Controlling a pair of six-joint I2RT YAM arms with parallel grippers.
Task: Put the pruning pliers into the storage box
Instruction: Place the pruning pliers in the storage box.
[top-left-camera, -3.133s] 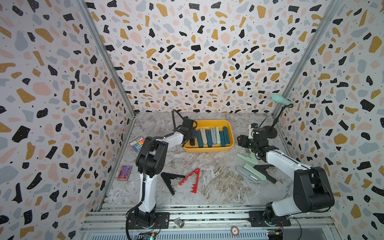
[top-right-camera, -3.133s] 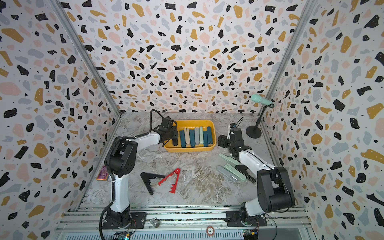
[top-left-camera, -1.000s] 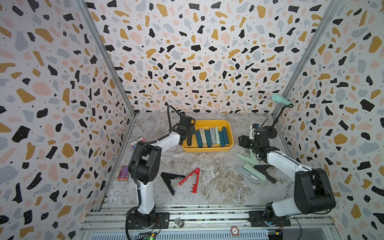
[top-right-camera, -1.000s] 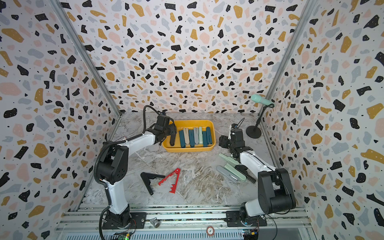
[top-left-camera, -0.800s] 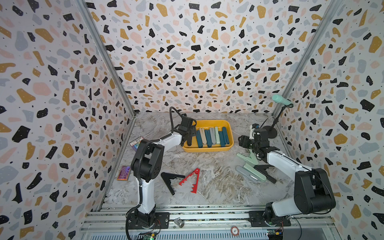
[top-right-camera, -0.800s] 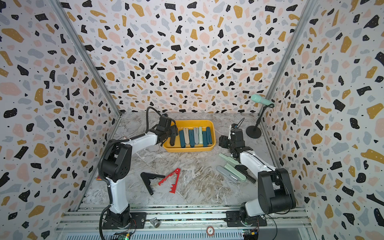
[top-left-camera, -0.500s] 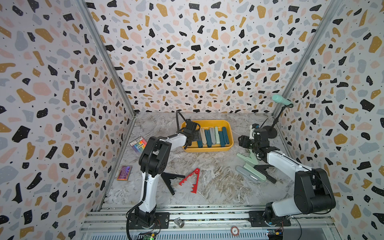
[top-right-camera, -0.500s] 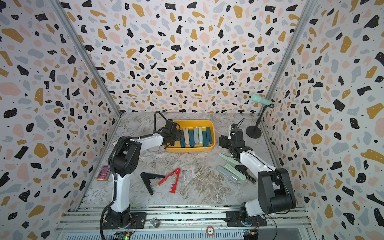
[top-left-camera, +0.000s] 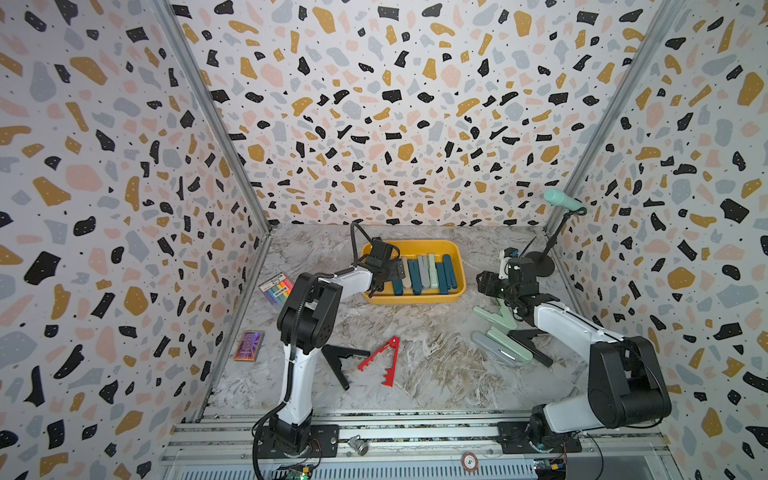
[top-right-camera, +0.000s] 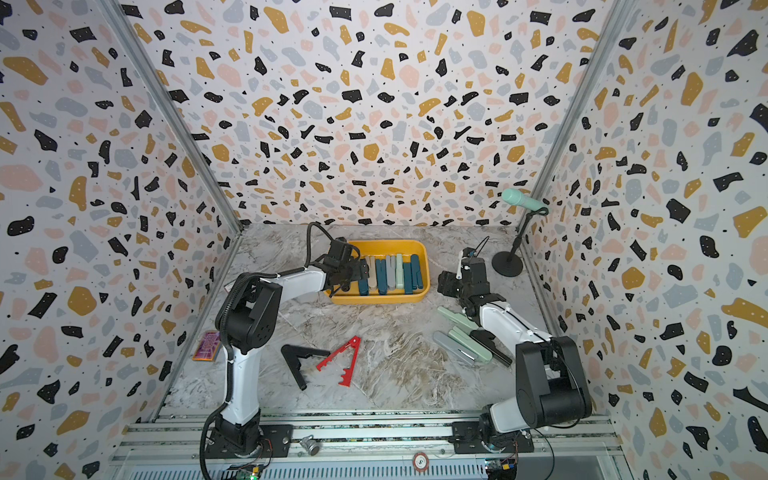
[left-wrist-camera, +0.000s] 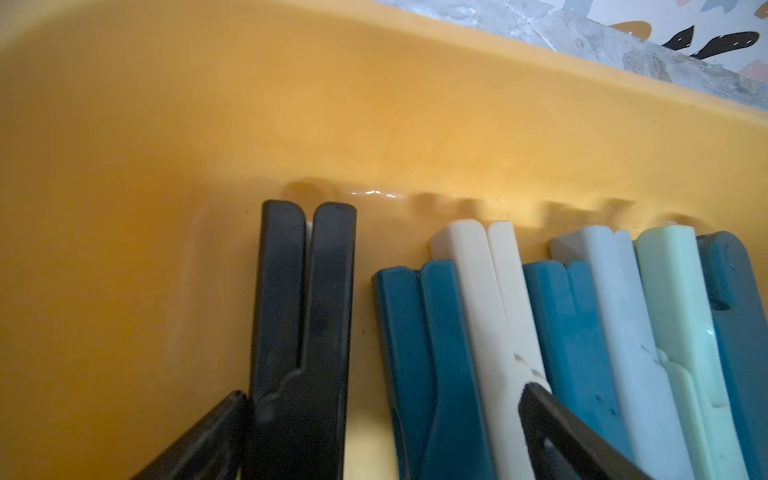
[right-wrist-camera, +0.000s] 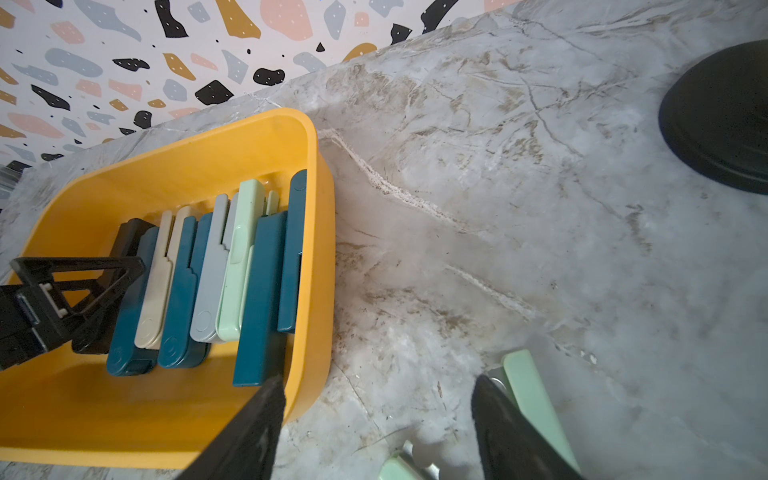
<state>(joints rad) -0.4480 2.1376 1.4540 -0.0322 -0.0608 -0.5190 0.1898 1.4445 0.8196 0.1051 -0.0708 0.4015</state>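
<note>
My left gripper (top-left-camera: 387, 277) sits low inside the storage box (top-left-camera: 415, 243), at its left end, with the jaws spread wide and nothing gripped. In the left wrist view one fingertip (left-wrist-camera: 232, 405) is just beside the black pliers (left-wrist-camera: 299, 311), which lie closed and flat on the box floor. The other fingertip hangs over the beige pliers (left-wrist-camera: 490, 299). Right of the black one is a tight row of pliers (top-left-camera: 426, 272): teal, beige, teal, grey, mint, teal, all closed, all in the box in both top views.

My right gripper (top-left-camera: 487, 286) hovers right of the box, jaws apart and empty in the right wrist view. The mint pliers (top-left-camera: 496, 318) lie open on the table just beside it.

Out on the table, the open black pliers (top-left-camera: 338, 362) lie just beside the red notched pliers (top-left-camera: 384, 357), near and left of centre. The grey pliers (top-left-camera: 492, 351) lie closed near right, against a mint pair.
</note>
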